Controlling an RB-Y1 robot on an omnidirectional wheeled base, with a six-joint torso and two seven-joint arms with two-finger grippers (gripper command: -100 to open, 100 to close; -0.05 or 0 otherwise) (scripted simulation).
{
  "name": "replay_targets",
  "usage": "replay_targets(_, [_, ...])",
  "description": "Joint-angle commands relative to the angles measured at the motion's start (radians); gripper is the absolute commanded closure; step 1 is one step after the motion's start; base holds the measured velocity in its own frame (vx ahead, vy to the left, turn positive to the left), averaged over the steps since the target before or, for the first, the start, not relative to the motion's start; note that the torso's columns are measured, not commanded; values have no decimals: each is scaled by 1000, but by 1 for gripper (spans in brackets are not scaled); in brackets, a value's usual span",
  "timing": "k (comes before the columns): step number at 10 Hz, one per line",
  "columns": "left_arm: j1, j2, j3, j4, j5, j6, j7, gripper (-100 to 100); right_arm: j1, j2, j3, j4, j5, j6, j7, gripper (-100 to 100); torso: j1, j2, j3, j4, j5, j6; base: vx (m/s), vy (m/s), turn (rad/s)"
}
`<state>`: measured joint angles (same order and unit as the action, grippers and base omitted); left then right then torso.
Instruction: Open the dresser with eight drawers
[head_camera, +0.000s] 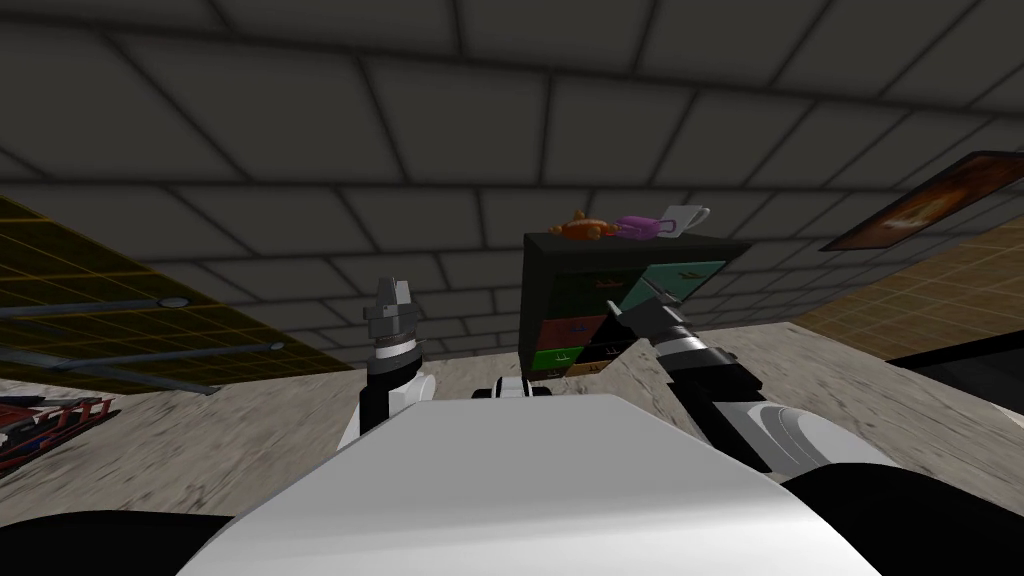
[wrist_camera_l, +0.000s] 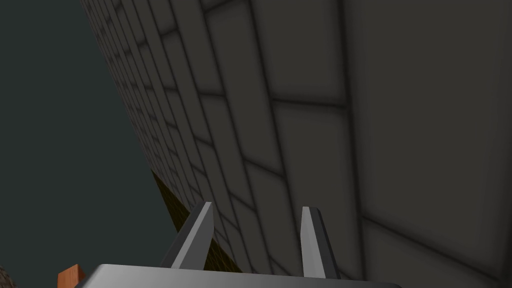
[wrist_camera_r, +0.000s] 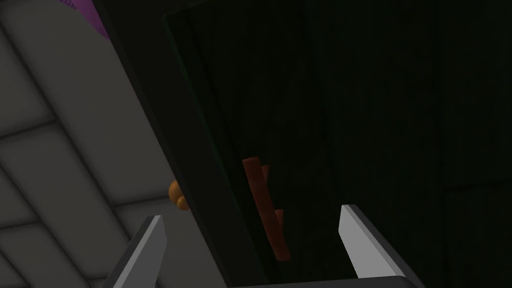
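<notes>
The dresser (head_camera: 560, 270) is a dark cabinet with coloured drawer fronts, standing against the grey tiled wall ahead of me. My right gripper (head_camera: 640, 298) reaches up to its front. In the right wrist view that gripper (wrist_camera_r: 250, 235) is wide open at a dark drawer front (wrist_camera_r: 350, 125), near the cabinet's top edge. A reddish-brown handle (wrist_camera_r: 265, 210) lies between the fingers, apart from both. My left gripper (head_camera: 392, 295) is raised to the left of the dresser, away from it. Its fingers (wrist_camera_l: 200, 235) stand partly apart with nothing between them.
On the dresser top sit an orange object (head_camera: 583, 229), a purple object (head_camera: 640, 226) and a white cup (head_camera: 685, 218). A framed picture (head_camera: 930, 205) hangs on the grey wall, right of the dresser. A red rack-like thing (head_camera: 40, 425) lies on the floor at far left.
</notes>
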<state>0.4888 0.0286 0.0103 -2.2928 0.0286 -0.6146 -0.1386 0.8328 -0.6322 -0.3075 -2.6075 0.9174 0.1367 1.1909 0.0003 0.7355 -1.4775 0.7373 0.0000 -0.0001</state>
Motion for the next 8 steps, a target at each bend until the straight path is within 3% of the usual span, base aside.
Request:
replay_targets(1, [0, 0, 0, 0, 0, 0, 0, 0, 9, -10, -21, -4, -13, 3, -9, -100, 1, -1, -1, 0, 0, 0, 38, 14, 1])
replay_targets(2, [0, 0, 0, 0, 0, 0, 0, 0, -2, 7, 4, 2, 4, -3, 1, 100, -1, 2, 1, 0, 0, 0, -32, -18, -14])
replay_targets(4, [0, 0, 0, 0, 0, 0, 0, 0, 3, -10, -23, -2, -13, -7, -14, 100, -1, 6, 4, 2, 0, 0, -70, -13, -30])
replay_targets(8, [-1, 0, 0, 0, 0, 0, 0, 0, 4, -21, -36, -6, -22, -10, -22, 100, 1, 3, 2, 1, 0, 0, -172, 7, -42])
